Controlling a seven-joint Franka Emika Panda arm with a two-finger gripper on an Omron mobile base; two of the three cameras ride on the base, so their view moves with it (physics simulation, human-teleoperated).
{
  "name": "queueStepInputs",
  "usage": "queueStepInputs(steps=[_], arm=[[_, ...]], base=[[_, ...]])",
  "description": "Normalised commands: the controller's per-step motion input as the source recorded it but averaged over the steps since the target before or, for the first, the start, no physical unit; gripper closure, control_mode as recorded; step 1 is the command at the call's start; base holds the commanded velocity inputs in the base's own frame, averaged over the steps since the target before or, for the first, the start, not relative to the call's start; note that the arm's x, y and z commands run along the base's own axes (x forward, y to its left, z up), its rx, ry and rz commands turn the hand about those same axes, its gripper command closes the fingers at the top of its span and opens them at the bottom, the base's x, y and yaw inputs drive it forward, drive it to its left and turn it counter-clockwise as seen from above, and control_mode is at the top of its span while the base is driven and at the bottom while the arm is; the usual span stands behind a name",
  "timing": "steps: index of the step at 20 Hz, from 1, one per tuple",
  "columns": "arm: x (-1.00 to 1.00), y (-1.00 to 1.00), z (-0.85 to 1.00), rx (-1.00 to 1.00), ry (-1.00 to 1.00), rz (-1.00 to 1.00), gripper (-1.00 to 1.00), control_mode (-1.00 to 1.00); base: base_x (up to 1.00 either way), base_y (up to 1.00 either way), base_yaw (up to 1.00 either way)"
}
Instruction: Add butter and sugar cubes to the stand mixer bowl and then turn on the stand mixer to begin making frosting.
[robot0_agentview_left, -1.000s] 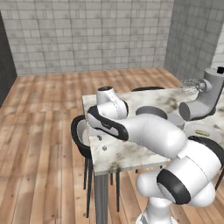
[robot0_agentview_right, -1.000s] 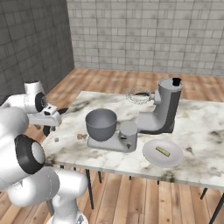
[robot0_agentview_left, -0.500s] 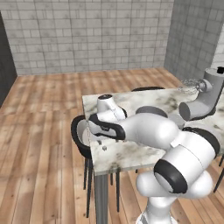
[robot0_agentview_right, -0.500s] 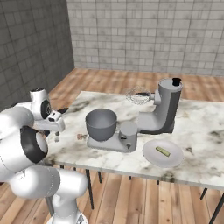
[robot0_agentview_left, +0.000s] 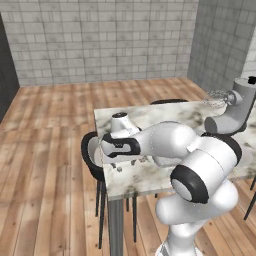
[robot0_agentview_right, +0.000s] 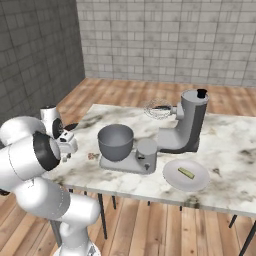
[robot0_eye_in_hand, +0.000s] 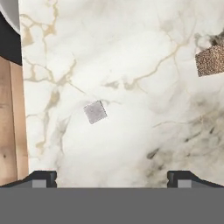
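One arm bends low over the marble desk (robot0_agentview_left: 150, 180) at its left edge in the left base view; mixer (robot0_agentview_left: 231, 111) far right. Right base view: bowl (robot0_agentview_right: 115, 142) on the mixer base, butter (robot0_agentview_right: 186, 172) on a white plate (robot0_agentview_right: 175, 181), sugar cubes (robot0_agentview_right: 92, 156) just left of the bowl, end effector (robot0_agentview_right: 66, 156) nearby. Hand view: fingertips (robot0_eye_in_hand: 41, 177) wide apart above a small grey cube (robot0_eye_in_hand: 95, 112); one tan cube (robot0_eye_in_hand: 211, 60) at the right edge.

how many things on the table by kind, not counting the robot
stand mixer: 1
stand mixer bowl: 1
white plate: 1
butter: 1
brown sugar cubes: at least 1
small grey cube: 1
total: at least 6
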Motion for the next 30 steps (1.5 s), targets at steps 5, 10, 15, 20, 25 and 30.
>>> queueStepInputs(steps=[5,10,15,20,25,30], arm=[[0.16,0.01,-0.22,0.0,0.04,0.0,-1.0,-1.0],[0.16,0.01,-0.17,0.0,0.02,0.0,-1.0,-1.0],[0.11,0.01,-0.17,0.0,0.02,0.0,-1.0,-1.0],[0.1,0.04,-0.19,0.0,0.02,0.0,-1.0,-1.0],[0.17,0.08,-0.18,0.0,0.04,0.0,-1.0,-1.0],[0.25,0.12,-0.17,0.0,0.07,0.0,-1.0,-1.0]], base=[[0.0,0.0,0.0],[0.0,0.0,0.0],[0.0,0.0,0.0],[0.0,0.0,0.0],[0.0,0.0,0.0],[0.0,0.0,0.0]])
